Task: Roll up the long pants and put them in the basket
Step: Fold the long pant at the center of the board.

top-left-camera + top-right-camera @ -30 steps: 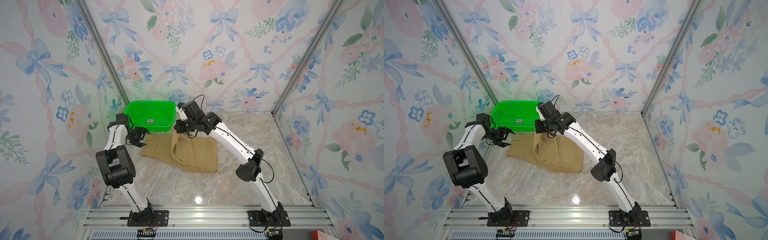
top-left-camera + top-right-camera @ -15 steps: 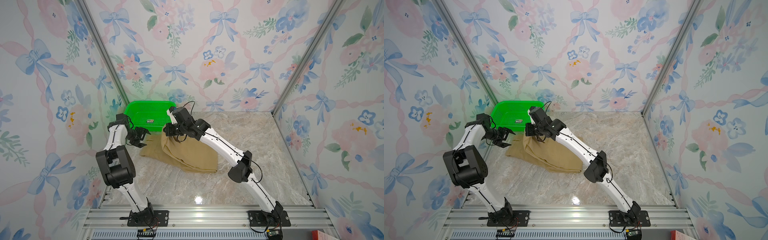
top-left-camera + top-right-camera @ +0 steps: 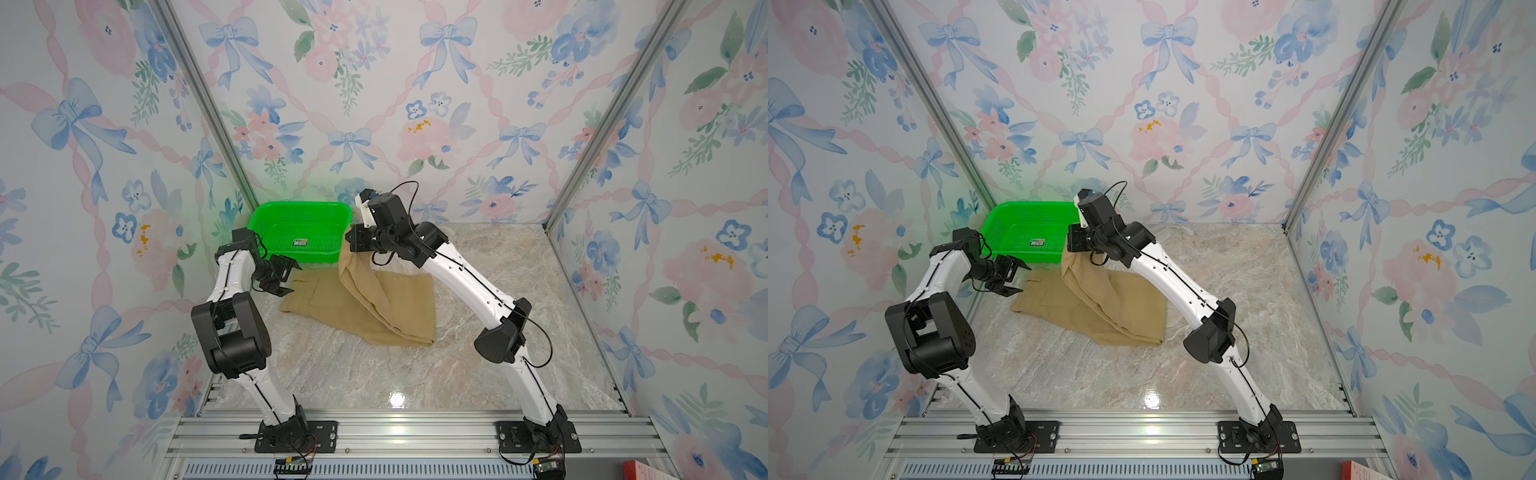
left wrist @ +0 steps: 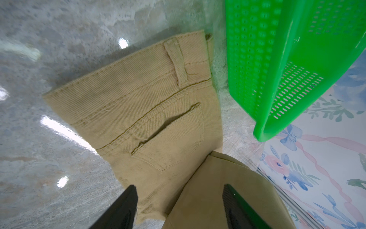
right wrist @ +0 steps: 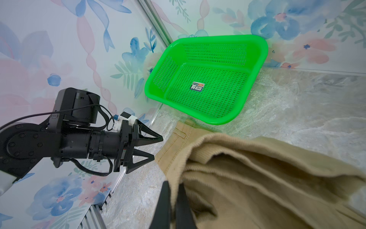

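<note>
Between the right jaws, the long pants (image 3: 374, 309) hang pinched.

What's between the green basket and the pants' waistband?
Left wrist view: only bare marble tabletop separates the green plastic basket from the tan khaki long pants.

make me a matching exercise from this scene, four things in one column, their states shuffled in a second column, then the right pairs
Things:
1. left gripper
2. right gripper
3. long pants
4. green basket

States:
a. shut on a raised fold of cloth
b. holds only a sticker
c. open, gripping nothing
d. one part lying flat, one part lifted

Pairs: 1-c, 2-a, 3-d, 4-b
</note>
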You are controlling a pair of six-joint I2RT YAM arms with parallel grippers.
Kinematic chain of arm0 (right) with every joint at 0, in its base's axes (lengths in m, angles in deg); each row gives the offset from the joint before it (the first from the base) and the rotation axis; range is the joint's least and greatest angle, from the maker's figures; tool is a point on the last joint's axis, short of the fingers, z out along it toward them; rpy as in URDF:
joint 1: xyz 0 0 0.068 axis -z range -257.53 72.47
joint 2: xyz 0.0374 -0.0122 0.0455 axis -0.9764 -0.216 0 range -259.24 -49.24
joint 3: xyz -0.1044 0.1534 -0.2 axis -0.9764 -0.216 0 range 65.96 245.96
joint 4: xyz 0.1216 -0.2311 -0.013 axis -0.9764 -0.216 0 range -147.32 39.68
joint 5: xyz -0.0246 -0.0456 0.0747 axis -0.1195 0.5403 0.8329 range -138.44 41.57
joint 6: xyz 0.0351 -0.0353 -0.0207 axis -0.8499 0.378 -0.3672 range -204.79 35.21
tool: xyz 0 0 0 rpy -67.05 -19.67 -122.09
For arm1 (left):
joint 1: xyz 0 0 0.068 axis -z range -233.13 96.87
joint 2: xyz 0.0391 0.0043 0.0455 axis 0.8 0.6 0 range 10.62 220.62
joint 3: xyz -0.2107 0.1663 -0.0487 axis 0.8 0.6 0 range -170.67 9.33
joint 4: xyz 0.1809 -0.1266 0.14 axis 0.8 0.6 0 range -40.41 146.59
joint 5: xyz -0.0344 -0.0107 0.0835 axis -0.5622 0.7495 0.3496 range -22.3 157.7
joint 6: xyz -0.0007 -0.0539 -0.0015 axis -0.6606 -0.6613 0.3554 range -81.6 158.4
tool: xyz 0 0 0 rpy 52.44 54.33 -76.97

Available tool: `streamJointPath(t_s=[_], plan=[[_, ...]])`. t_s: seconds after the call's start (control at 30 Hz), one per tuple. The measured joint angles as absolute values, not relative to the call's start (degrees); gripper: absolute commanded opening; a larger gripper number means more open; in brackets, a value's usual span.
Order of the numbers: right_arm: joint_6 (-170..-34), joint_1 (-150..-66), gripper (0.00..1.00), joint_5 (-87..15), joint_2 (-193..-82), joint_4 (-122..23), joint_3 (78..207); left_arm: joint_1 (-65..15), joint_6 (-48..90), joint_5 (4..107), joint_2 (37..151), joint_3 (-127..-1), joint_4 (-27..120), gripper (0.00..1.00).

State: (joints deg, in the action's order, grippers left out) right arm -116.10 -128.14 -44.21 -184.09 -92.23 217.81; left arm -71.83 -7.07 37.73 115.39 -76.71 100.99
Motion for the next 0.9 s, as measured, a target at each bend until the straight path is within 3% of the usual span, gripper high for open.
streamJointPath(t_s=[0.33,0.7,0.9], plan=[[-118.8,-129.5,0.0,-43.0,-192.8,-91.1,219.4,-71.8,-7.0,37.7,115.4,-75.8,100.8,0.71],[-114.7,-122.4,0.0,-49.4,-178.9,-93.1,215.9,-71.8,-7.1,37.7,115.4,-75.8,100.7,0.71],[-114.6,-123.2,0.0,-50.6,-178.3,-92.2,215.9,-71.8,-7.1,37.5,115.4,-75.8,100.5,0.71]])
